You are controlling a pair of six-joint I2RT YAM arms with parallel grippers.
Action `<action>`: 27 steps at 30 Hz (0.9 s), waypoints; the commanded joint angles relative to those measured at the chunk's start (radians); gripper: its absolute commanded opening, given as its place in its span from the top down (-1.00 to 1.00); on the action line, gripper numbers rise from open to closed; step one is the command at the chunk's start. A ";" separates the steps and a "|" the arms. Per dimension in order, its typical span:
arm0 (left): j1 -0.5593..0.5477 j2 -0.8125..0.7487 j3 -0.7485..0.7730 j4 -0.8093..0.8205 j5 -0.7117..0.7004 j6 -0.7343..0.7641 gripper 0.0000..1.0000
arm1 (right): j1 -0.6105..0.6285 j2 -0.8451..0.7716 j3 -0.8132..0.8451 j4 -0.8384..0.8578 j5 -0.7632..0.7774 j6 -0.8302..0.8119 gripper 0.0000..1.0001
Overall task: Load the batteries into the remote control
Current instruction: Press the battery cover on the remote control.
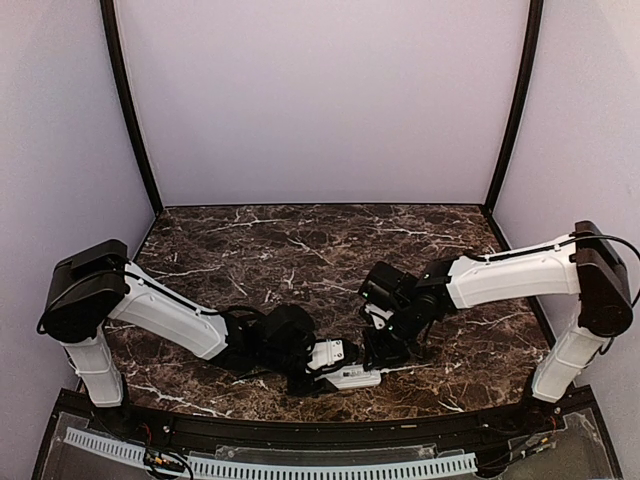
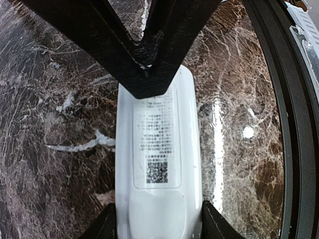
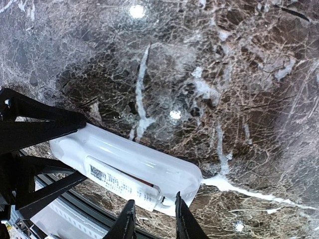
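The white remote control (image 1: 352, 378) lies back up on the marble near the front edge, its label and QR code (image 2: 157, 172) facing up. My left gripper (image 2: 159, 226) is shut on its near end, one finger against each long side. My right gripper (image 3: 154, 219) hovers at the opposite end (image 2: 149, 84), its fingers a little apart and open, straddling the end of the battery cover (image 3: 124, 181). A thin red strip (image 3: 142, 180) shows in the slit beside the cover. The batteries are otherwise hidden.
A black raised rim (image 2: 294, 124) runs along the table's front edge just beside the remote, with a grey slotted duct (image 1: 300, 468) beyond it. Lilac walls close in the back and both sides. Both forearms cross the front half of the marble table (image 1: 300, 240).
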 commanded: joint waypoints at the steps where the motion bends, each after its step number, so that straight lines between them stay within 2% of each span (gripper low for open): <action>1: -0.004 -0.004 -0.019 -0.025 0.013 0.016 0.16 | 0.012 0.012 0.036 -0.039 0.036 -0.017 0.50; 3: -0.004 -0.004 -0.018 -0.026 0.013 0.016 0.16 | 0.011 0.008 0.040 -0.045 0.037 -0.019 0.56; 10: -0.004 0.000 -0.016 -0.029 0.014 0.016 0.16 | 0.012 -0.020 0.023 0.018 -0.038 -0.025 0.99; 18: -0.004 0.003 -0.015 -0.032 0.014 0.015 0.15 | 0.012 0.010 0.000 0.067 -0.050 -0.021 1.00; 27: -0.004 0.006 -0.013 -0.034 0.014 0.017 0.16 | 0.009 0.072 -0.122 0.130 -0.058 0.010 1.00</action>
